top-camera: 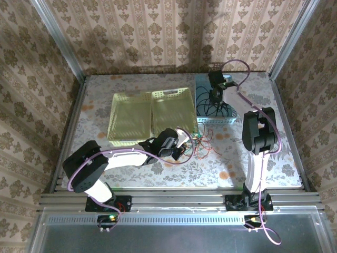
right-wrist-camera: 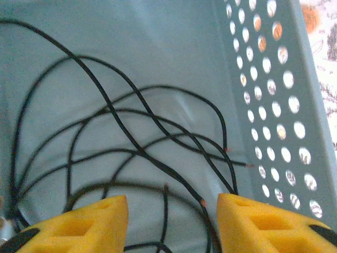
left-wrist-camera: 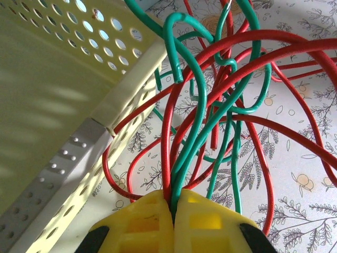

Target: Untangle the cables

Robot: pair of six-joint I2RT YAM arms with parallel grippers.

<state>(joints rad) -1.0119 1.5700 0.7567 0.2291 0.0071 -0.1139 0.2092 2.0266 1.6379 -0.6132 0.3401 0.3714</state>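
A tangle of red cables (left-wrist-camera: 253, 45) and green cables (left-wrist-camera: 202, 113) hangs over the patterned table in the left wrist view. My left gripper (left-wrist-camera: 174, 203) is shut on a bundle of red and green strands from that tangle. From above, the left gripper (top-camera: 181, 148) sits just in front of the yellow baskets, with red loops (top-camera: 202, 141) spreading to its right. Black cables (right-wrist-camera: 142, 153) lie loose in the blue basket (right-wrist-camera: 274, 95). My right gripper (right-wrist-camera: 172, 208) hovers open just above them, nothing between its fingers; from above the right gripper (top-camera: 215, 95) is over that blue basket (top-camera: 229, 120).
Two yellow perforated baskets (top-camera: 126, 118) (top-camera: 174, 108) stand side by side at centre left; the wall of one (left-wrist-camera: 63, 105) is close on the left of my left gripper. Wallpapered walls and metal rails enclose the table.
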